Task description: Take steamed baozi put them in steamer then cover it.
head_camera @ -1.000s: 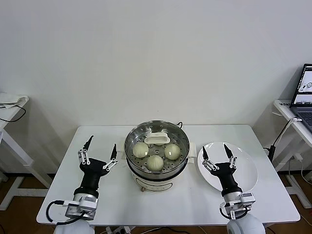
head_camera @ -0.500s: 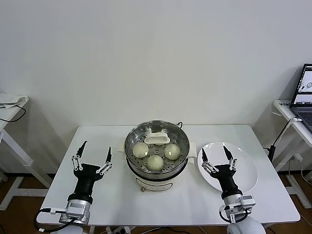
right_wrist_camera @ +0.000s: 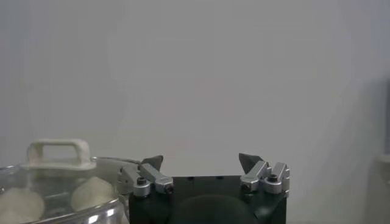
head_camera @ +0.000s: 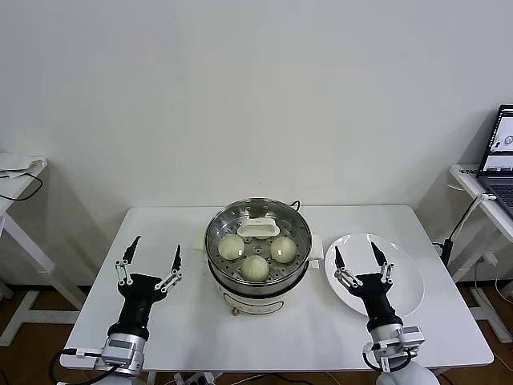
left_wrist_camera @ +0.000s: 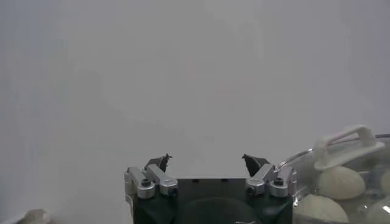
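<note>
The steamer [head_camera: 215, 265], a shiny steel pot on a cream base, stands mid-table. A glass lid with a white handle [head_camera: 258, 230] sits on it. Three cream-white baozi [head_camera: 255, 267] show through the lid on the perforated tray; a fourth is hidden behind the handle. My left gripper [head_camera: 157, 245] is open and empty above the table left of the pot. My right gripper [head_camera: 355, 249] is open and empty over the bare white plate [head_camera: 405, 277]. The left wrist view shows the left gripper [left_wrist_camera: 206, 158] open, with lid handle [left_wrist_camera: 344, 146] and baozi [left_wrist_camera: 341, 181] beside it. The right wrist view shows the right gripper [right_wrist_camera: 200, 159] open beside the lid handle [right_wrist_camera: 58, 153].
The white table [head_camera: 449, 337] holds only the pot and the plate. A side table with a laptop [head_camera: 501, 152] stands at the far right. Another white table [head_camera: 16, 172] with a cable stands at the far left.
My left arm has drawn back toward the table's front edge and turned its gripper more upright. My right gripper has shifted slightly back over the plate. The pot and lid have not moved.
</note>
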{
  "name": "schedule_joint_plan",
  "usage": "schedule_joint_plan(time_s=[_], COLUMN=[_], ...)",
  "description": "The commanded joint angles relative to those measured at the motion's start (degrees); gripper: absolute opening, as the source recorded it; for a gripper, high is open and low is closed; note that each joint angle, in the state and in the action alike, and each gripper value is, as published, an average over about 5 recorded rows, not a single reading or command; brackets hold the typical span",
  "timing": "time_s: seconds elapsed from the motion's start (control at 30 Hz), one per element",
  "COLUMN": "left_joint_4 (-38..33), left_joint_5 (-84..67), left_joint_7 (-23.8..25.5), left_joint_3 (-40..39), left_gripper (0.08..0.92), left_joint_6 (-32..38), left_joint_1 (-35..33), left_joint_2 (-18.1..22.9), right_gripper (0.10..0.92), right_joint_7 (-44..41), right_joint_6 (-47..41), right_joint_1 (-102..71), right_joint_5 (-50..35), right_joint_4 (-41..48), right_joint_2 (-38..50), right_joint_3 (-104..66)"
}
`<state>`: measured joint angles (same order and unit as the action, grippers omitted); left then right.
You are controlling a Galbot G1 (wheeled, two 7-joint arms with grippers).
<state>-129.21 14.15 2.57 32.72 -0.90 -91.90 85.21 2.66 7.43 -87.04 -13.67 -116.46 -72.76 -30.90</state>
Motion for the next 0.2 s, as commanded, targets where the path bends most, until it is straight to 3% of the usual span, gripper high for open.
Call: schedule_joint_plan(time_s=[0.03,0.2], left_joint_4=[0.35,0.28], left_joint_5=[-1.26,-1.25], left_joint_7=[0.09,0.11], left_joint_3=[0.20,-0.25], left_gripper=[0.823,0.823], left_joint_6=[0.75,1.05], left_joint_1=[-0.53,-0.72], left_joint_2=[-0.58,-1.08], right_gripper=[0.823,0.823], right_joint_7=[0.57,0.48], right_joint_6=[-0.13,-0.25], right_joint_1=[-2.19,-3.45], right_joint_5=[0.25,0.19], right_joint_4=[-1.92,-2.76], right_joint_2=[-0.08,-0.34], right_joint_3=[-1.11,-2.04])
